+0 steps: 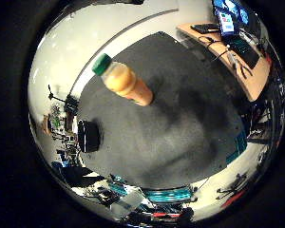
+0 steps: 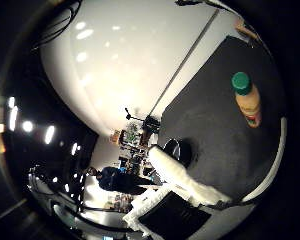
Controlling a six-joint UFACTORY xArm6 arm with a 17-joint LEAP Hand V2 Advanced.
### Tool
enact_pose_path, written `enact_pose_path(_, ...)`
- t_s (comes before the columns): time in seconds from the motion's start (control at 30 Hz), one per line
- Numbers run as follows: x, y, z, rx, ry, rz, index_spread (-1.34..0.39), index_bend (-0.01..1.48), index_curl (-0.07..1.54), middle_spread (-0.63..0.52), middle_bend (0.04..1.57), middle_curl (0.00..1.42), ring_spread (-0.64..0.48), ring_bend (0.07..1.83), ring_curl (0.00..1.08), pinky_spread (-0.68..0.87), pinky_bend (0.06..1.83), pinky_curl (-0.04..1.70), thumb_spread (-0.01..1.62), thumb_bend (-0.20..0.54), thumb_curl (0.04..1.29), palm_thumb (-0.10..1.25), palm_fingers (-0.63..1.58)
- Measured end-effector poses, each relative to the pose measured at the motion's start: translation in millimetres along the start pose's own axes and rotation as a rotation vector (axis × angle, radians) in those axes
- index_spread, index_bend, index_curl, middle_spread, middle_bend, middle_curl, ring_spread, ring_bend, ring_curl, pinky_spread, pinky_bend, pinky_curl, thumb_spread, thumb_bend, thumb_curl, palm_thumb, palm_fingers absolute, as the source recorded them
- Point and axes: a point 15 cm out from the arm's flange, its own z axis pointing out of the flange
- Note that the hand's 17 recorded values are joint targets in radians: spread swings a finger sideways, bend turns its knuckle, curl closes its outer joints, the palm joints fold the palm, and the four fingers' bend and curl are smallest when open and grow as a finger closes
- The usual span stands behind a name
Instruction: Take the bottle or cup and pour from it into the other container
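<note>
A bottle (image 1: 126, 83) of orange liquid with a green cap stands on a dark grey mat (image 1: 180, 114); the right thumb side palm view also shows the bottle (image 2: 247, 98). A black cup (image 1: 88, 136) stands on the same mat, away from the bottle and near the mat's edge; it also shows in the right thumb side palm view (image 2: 175, 152). The hand is above the mat, away from the bottle.
A wooden desk (image 1: 239, 52) with monitors and a keyboard stands past one side of the mat. Stands and other gear (image 1: 59, 123) crowd the mat's edge beyond the cup. White floor (image 2: 130, 60) surrounds the mat.
</note>
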Motion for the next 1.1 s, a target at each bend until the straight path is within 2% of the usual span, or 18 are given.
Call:
enact_pose_path(0.4, 59, 13, 33, 0.030, -0.107, 0.061, -0.21, 0.16, 0.28, 0.05, 0.24, 0.34, 0.14, 0.36, 0.26, 0.37, 0.67, 0.02, 1.04, -0.025, 0.31, 0.51, 0.18)
enact_pose_path(0.77, 99, 19, 65, 0.027, -0.143, 0.115, -0.21, 0.16, 0.28, 0.06, 0.27, 0.35, 0.13, 0.37, 0.25, 0.36, 0.67, 0.02, 1.03, -0.025, 0.31, 0.52, 0.18)
enact_pose_path(1.1, 100, 17, 95, -0.013, -0.170, 0.113, -0.20, 0.16, 0.29, 0.07, 0.28, 0.35, 0.13, 0.39, 0.25, 0.36, 0.66, 0.01, 1.04, -0.025, 0.31, 0.53, 0.19)
